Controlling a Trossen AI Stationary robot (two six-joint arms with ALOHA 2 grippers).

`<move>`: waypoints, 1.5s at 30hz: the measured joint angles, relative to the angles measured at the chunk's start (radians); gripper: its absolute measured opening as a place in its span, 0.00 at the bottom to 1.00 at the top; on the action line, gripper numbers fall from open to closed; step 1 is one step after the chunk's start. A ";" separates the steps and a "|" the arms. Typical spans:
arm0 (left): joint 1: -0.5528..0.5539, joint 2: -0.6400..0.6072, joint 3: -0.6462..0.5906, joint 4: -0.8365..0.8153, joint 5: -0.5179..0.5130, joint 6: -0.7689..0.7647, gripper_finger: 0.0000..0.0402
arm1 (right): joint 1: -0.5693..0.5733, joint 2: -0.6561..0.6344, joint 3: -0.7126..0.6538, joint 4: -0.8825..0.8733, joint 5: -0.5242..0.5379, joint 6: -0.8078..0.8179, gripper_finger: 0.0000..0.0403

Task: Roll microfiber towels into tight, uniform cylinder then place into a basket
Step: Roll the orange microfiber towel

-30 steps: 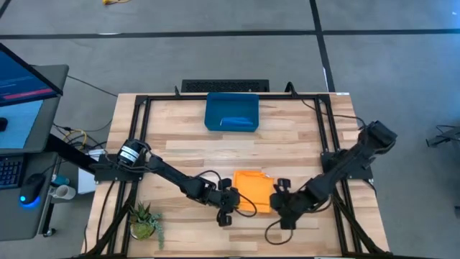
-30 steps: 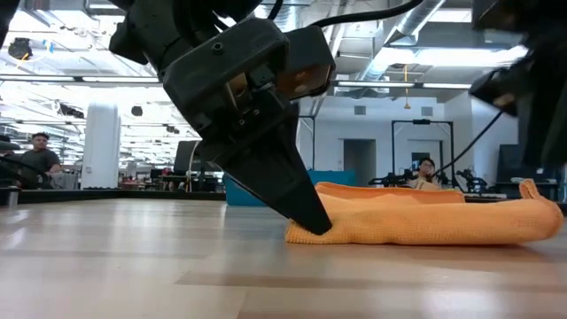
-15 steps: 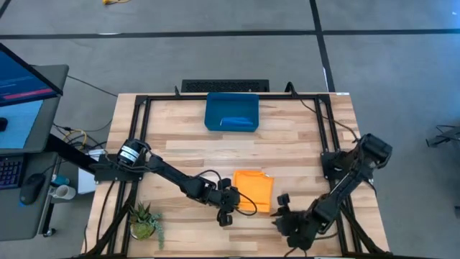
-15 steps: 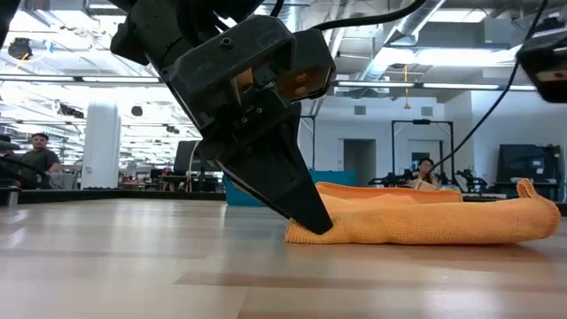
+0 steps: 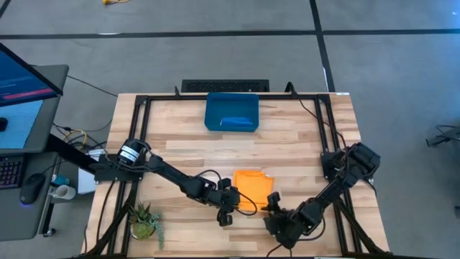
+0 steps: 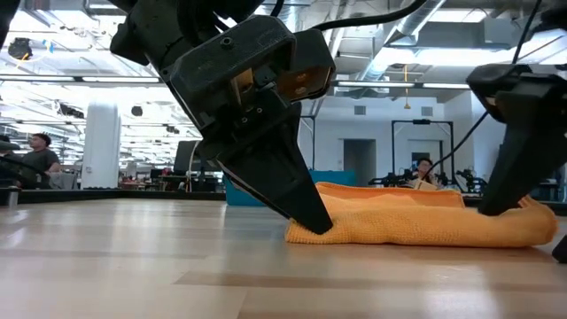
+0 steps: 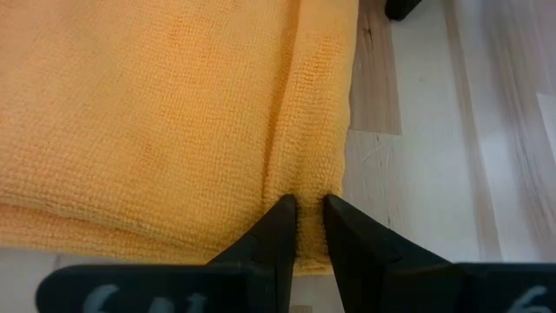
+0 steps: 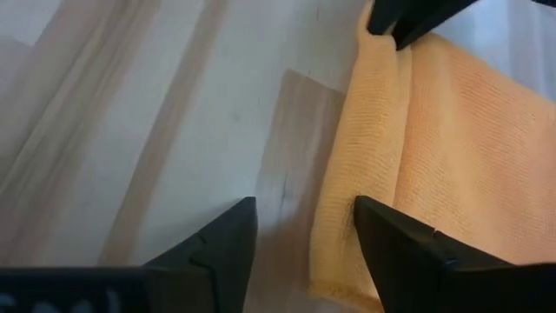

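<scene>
Free room, as I see it: bare surface (image 5: 287,155) beyond both claws toward the basket (image 5: 231,112); potted plant (image 5: 144,219) stands outboard of left claw (image 5: 231,205).
</scene>
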 joint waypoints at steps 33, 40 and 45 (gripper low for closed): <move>0.000 0.000 0.000 0.000 -0.002 0.000 0.15 | -0.071 -0.042 0.000 -0.192 -0.079 0.204 0.48; 0.000 0.000 0.000 0.000 -0.001 0.000 0.15 | -0.073 -0.115 0.053 -0.288 -0.146 0.222 0.61; 0.000 0.000 0.000 0.001 -0.002 0.000 0.15 | -0.064 -0.138 0.062 -0.281 -0.143 0.228 0.62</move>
